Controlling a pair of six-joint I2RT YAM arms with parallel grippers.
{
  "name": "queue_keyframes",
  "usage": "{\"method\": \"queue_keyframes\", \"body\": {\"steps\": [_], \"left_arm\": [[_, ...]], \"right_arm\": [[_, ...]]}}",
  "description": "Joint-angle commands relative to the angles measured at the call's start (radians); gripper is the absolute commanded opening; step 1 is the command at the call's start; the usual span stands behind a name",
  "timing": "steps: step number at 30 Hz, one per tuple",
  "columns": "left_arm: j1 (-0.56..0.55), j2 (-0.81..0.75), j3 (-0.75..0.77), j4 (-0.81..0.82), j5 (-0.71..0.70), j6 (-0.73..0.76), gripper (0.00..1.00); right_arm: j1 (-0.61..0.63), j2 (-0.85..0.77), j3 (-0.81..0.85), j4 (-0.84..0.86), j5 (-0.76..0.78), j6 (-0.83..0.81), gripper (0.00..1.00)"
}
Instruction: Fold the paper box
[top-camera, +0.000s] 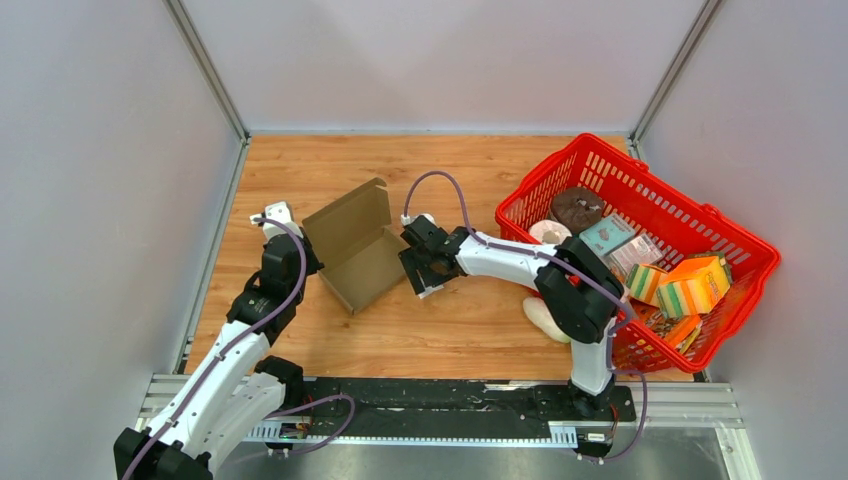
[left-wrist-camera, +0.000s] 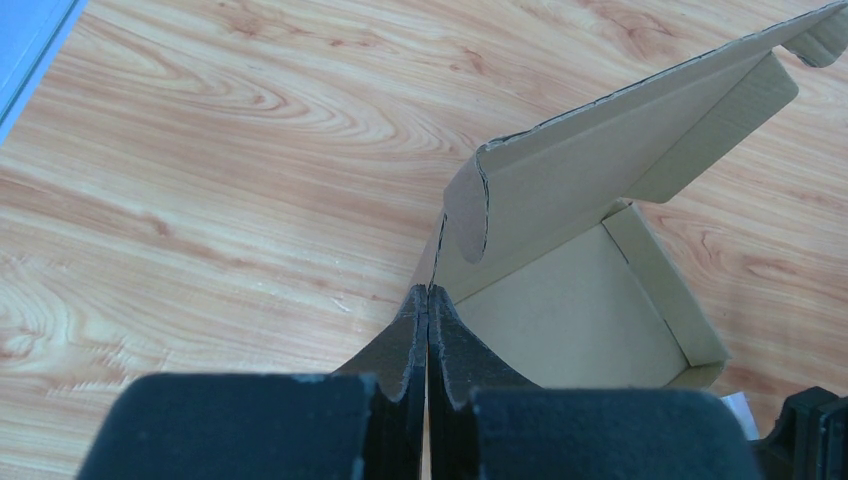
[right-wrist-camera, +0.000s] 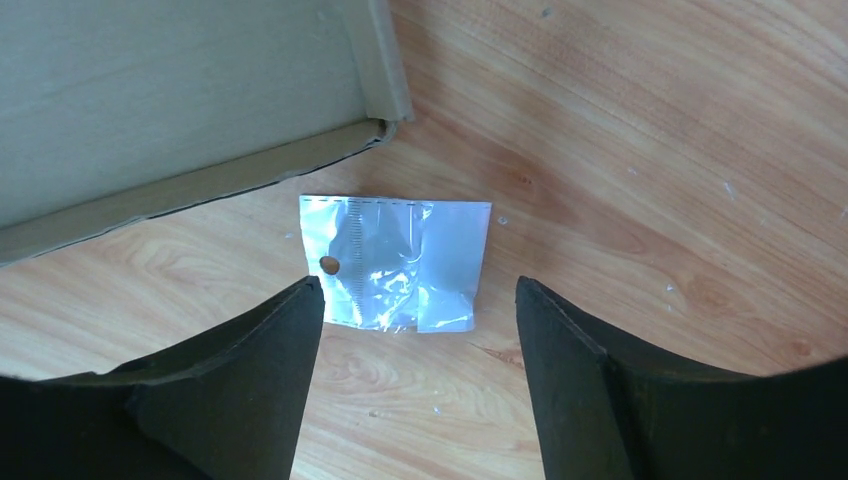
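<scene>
The red basket at the table's right edge is holding sponges. The paper box is lying open and empty near the left edge. The left gripper is pinching its wall, fingers pressed together. The right gripper is hovering, fingers wide, over a small packet.

The paper box, lid raised, sits left of the middle of the tabletop. A red basket fills the right; the far wood lies open.

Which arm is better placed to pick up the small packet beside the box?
Right. The right gripper hangs open over the packet; the left gripper is shut on the paper box.
</scene>
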Motion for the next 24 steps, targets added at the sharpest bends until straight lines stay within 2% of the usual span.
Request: {"method": "queue_keyframes", "body": {"steps": [1,7,17,20,24], "left_arm": [[0.004,-0.005,-0.002,0.025,-0.009,-0.001,0.00],[0.007,-0.005,-0.004,0.026,-0.006,-0.004,0.00],[0.008,-0.008,-0.004,0.026,-0.006,-0.006,0.00],[0.008,-0.006,-0.004,0.025,-0.006,-0.006,0.00],[0.008,-0.008,-0.004,0.026,-0.007,-0.004,0.00]], "right_arm": [[0.000,0.033,0.030,0.033,-0.002,0.007,0.72],[-0.002,0.052,0.033,0.034,-0.011,0.002,0.64],[-0.002,0.050,0.028,0.040,-0.017,-0.003,0.31],[-0.002,0.038,0.017,0.043,-0.012,-0.003,0.25],[-0.002,0.000,-0.010,0.056,0.006,0.001,0.23]]}}
